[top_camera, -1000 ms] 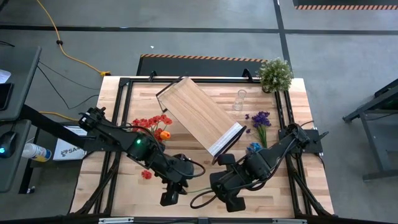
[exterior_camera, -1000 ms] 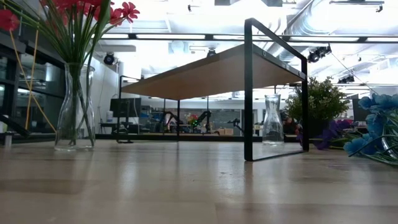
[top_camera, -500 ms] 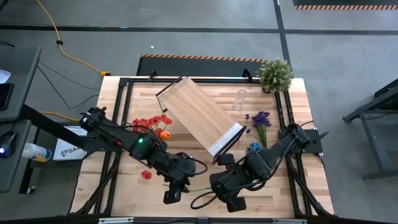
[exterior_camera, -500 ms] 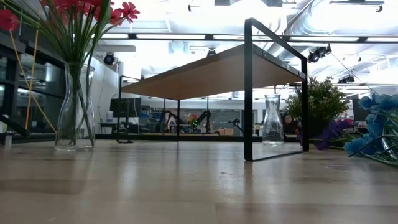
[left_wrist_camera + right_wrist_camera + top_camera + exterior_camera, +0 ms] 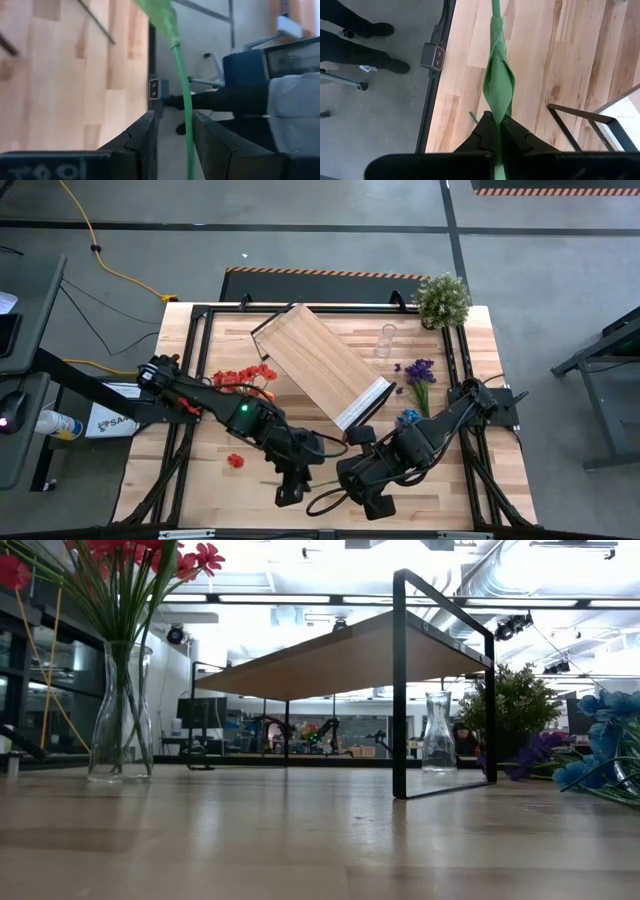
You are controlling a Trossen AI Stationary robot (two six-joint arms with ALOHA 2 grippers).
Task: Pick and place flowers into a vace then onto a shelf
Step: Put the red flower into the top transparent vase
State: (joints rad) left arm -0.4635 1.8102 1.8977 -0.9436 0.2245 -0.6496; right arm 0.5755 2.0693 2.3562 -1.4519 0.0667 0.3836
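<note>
The long green plastic flower stem (image 5: 498, 90) is held high over the wooden table's near edge, pinched tight in the right gripper (image 5: 497, 131). The left gripper (image 5: 172, 132) has slid in toward it over the last second, fingers (image 5: 145, 137) part-open straddling the stem, not gripping yet. Looks like a handoff. Red flowers already fill the glass vase (image 5: 120, 715) near the left edge.
</note>
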